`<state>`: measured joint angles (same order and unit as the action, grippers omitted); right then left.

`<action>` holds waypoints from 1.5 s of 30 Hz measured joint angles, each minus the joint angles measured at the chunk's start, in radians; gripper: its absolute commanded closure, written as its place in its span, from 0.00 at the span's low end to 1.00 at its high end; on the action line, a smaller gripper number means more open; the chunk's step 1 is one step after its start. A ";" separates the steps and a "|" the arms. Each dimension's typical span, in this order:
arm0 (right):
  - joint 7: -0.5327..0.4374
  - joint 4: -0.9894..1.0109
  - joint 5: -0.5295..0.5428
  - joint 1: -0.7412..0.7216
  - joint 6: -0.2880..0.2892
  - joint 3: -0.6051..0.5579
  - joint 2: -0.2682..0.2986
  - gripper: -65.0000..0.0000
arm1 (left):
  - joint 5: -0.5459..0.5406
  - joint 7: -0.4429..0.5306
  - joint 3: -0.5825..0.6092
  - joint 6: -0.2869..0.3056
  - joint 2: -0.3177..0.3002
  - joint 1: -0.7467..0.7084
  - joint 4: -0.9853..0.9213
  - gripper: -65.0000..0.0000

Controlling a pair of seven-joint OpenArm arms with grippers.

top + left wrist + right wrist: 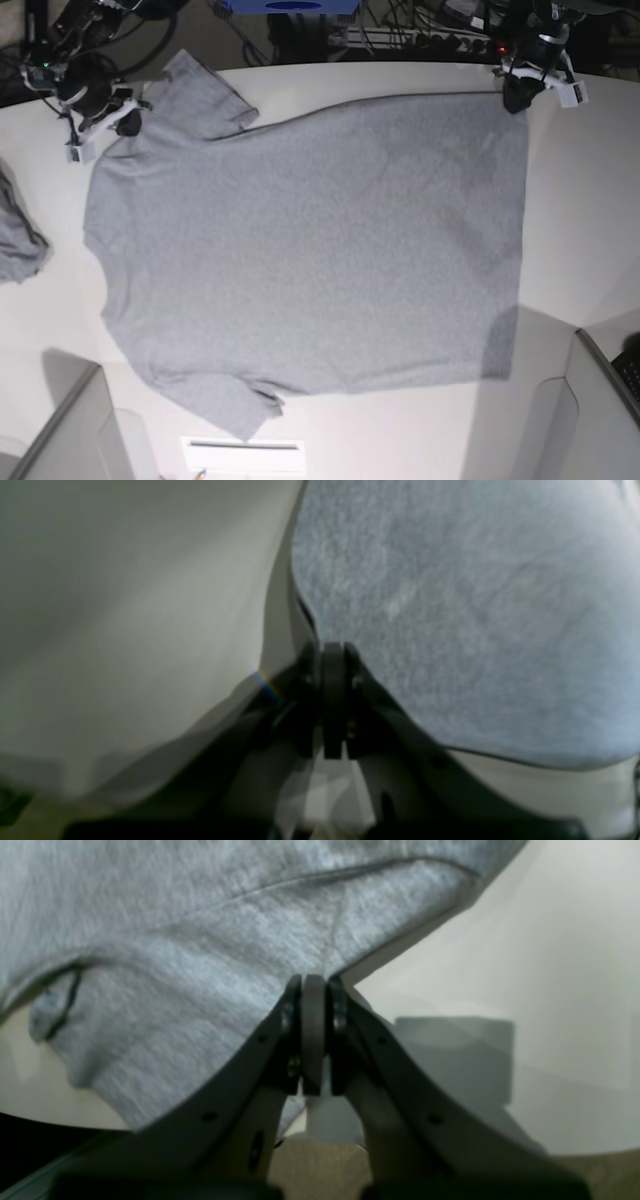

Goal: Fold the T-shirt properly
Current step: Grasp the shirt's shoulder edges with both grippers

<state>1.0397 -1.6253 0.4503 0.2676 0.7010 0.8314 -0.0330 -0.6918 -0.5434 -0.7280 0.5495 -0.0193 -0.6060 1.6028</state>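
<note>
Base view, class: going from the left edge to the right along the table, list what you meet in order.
Grey cloth lump → right end effector → T-shirt → left end effector → bare table.

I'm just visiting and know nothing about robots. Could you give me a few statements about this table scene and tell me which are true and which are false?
1. The T-shirt lies spread flat on the table. True.
2. Bold black lettering shows on the shirt. False: the side facing up is plain grey.
3. The left gripper is shut at the shirt's edge. True.
4. The right gripper stands wide open. False: its jaws are shut, at the cloth's edge.
5. A smaller grey cloth lies on top of the shirt. False: it lies apart, at the table's side.
</note>
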 measured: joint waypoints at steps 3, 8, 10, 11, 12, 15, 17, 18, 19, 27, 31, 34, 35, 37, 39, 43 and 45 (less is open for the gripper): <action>-0.003 -0.004 0.002 0.014 0.000 0.000 0.000 1.00 | 0.004 0.000 -0.002 -0.006 -0.001 -0.026 0.057 1.00; -0.006 -0.034 0.005 0.049 0.000 0.000 -0.003 1.00 | 0.003 0.000 -0.001 -0.002 -0.001 -0.042 0.084 1.00; 0.013 -0.060 -0.010 0.063 0.001 -0.006 -0.004 1.00 | 0.005 0.000 -0.001 -0.003 -0.001 -0.048 0.082 1.00; 0.029 -0.074 -0.021 0.064 0.002 -0.006 -0.006 1.00 | 0.006 0.000 -0.001 -0.003 -0.001 -0.048 0.084 1.00; 0.037 -0.088 -0.037 0.068 0.003 -0.007 -0.006 1.00 | 0.006 0.000 0.002 -0.003 -0.001 -0.048 0.087 1.00; 0.066 -0.124 -0.064 0.077 0.003 -0.007 -0.009 1.00 | 0.005 0.000 0.006 -0.003 0.000 -0.047 0.089 1.00; 0.072 -0.148 -0.069 0.074 -0.003 -0.007 -0.013 1.00 | 0.005 0.000 0.008 -0.002 0.000 -0.047 0.089 1.00; 0.072 -0.166 -0.072 0.074 -0.003 -0.007 -0.014 1.00 | 0.006 0.000 0.008 -0.002 0.000 -0.047 0.089 1.00; 0.073 -0.185 -0.069 0.074 -0.003 -0.007 -0.014 1.00 | 0.005 0.000 0.008 -0.003 0.000 -0.048 0.089 1.00; 0.220 -0.249 -0.069 -0.013 -0.003 -0.009 -0.013 1.00 | 0.004 -0.004 0.010 -0.003 0.000 -0.080 0.256 1.00; 0.267 -0.251 -0.066 -0.041 -0.003 -0.010 -0.013 1.00 | 0.003 -0.008 0.010 -0.002 0.000 -0.129 0.309 1.00; 0.274 -0.251 -0.069 -0.050 -0.003 -0.010 -0.013 1.00 | 0.002 -0.007 0.010 -0.002 0.000 -0.127 0.316 1.00; 0.274 -0.251 -0.069 -0.056 -0.003 -0.010 -0.011 1.00 | 0.002 -0.007 0.010 -0.002 0.000 -0.124 0.316 1.00; 0.273 -0.251 -0.069 -0.075 -0.003 -0.011 -0.008 1.00 | 0.002 -0.007 0.010 -0.002 0.000 -0.122 0.317 1.00; 0.270 -0.251 -0.067 -0.093 -0.003 -0.011 -0.003 1.00 | 0.003 -0.019 0.010 -0.003 0.002 -0.108 0.321 1.00; 0.274 -0.252 -0.086 -0.106 -0.003 -0.049 0.003 1.00 | 0.002 -0.120 0.005 -0.003 0.002 -0.049 0.331 1.00; 0.272 -0.252 -0.075 -0.108 -0.004 -0.112 0.014 1.00 | 0.000 -0.151 0.003 -0.002 0.003 -0.020 0.331 1.00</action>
<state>1.3117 -1.8771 0.3752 0.1596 0.6971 0.7197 -0.0189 -0.6914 -0.6949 -0.7254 0.5472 -0.0166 -0.6258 1.9335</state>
